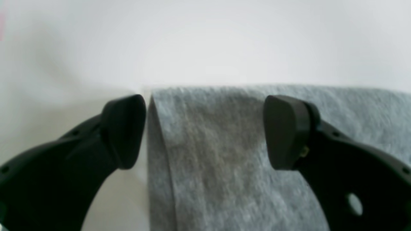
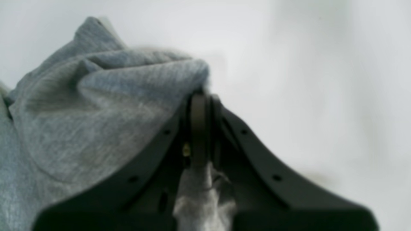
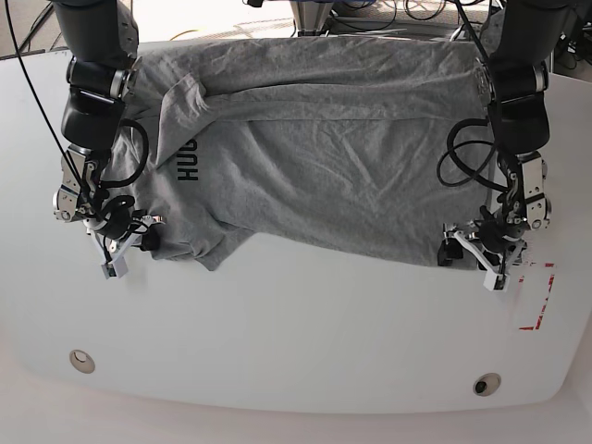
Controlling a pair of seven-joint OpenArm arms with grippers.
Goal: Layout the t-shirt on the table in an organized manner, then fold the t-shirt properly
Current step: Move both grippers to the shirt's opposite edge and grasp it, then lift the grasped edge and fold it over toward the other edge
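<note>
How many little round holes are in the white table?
2. One grommet sits near the table's front edge under the right arm's side; the other near the front under the left arm's. The t-shirt may hide more.

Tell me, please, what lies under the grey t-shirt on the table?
Under the t-shirt only the white table shows, bare around its edges. Whatever the fabric covers cannot be seen. At one corner, cloth is pinched inside the shut right claw; the open left claw straddles another corner.

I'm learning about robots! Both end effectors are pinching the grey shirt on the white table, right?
Not quite. Only the right end effector pinches the shirt. The left wrist view shows the left end effector open over the shirt's corner on the table.
</note>
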